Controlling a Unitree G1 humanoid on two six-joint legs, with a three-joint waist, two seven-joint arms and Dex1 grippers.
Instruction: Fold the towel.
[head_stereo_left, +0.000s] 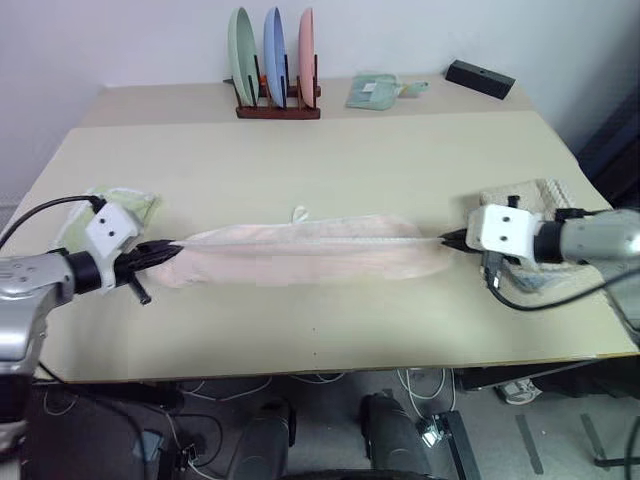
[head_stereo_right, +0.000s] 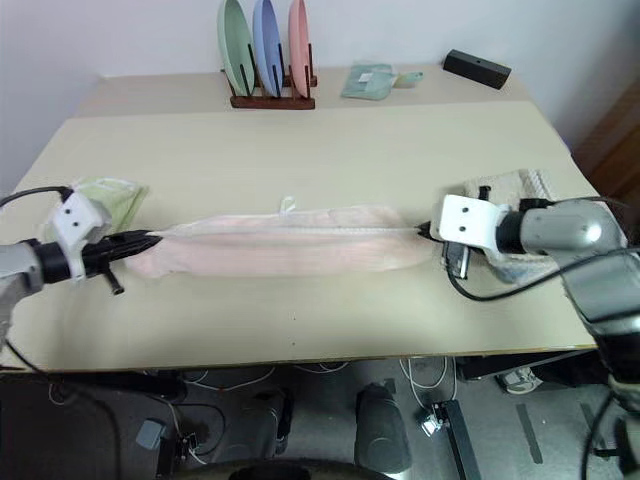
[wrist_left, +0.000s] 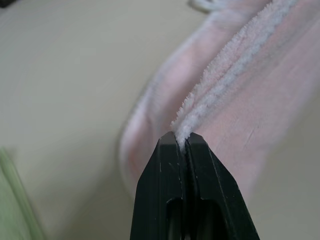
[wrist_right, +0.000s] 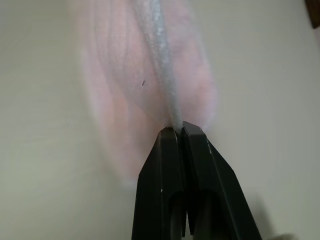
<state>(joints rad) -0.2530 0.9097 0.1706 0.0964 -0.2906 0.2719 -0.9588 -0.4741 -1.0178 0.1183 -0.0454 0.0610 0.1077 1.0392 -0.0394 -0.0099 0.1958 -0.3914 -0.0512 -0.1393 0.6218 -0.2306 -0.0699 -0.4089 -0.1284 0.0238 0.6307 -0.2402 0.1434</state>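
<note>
Pink terry, the towel (head_stereo_left: 310, 252) lies stretched left to right across the middle of the table (head_stereo_left: 330, 160), its white edge pulled taut. The left gripper (wrist_left: 183, 142) is clamped on the left end, the right gripper (wrist_right: 178, 131) on the right end. A green cloth (head_stereo_left: 125, 205) lies at far left, a beige towel (head_stereo_left: 535, 200) at far right

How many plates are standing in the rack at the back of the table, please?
3, all upright side by side in the wooden rack: the green plate on the left, the blue plate in the middle, the pink plate on the right.
</note>
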